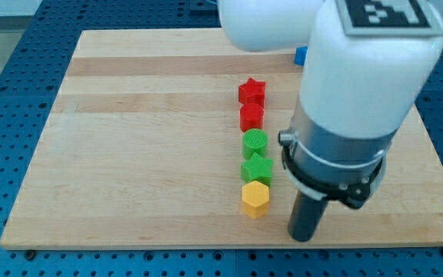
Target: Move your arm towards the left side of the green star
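The green star point(257, 168) lies in a column of blocks near the middle of the wooden board point(144, 131). Above it is a green round block point(254, 141), below it a yellow hexagonal block point(255, 198). A red star point(251, 91) and a red block point(251, 117) top the column. My tip point(303, 236) rests on the board near the view's bottom edge, to the right of and below the yellow block, well below and to the right of the green star. It touches no block.
A blue block point(301, 55) shows partly behind the arm at the view's top. The white and grey arm body point(352, 115) covers much of the board's right side. The board's bottom edge is close below my tip.
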Motion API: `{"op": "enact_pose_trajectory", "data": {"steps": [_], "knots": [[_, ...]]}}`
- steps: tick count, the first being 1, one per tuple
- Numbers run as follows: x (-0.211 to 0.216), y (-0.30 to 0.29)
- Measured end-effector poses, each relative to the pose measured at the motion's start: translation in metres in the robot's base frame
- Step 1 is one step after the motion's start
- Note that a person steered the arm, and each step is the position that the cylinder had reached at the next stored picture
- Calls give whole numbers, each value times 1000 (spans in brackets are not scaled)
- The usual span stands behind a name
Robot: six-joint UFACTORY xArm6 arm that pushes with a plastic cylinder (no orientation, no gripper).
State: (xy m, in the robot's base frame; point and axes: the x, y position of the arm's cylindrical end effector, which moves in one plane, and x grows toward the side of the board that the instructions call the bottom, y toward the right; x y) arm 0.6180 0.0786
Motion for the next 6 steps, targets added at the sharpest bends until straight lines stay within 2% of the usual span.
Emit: {"op": "enact_pose_trajectory", "data": {"steps": [2, 4, 6], "knots": [[1, -26], [1, -88], [-43, -104]]}}
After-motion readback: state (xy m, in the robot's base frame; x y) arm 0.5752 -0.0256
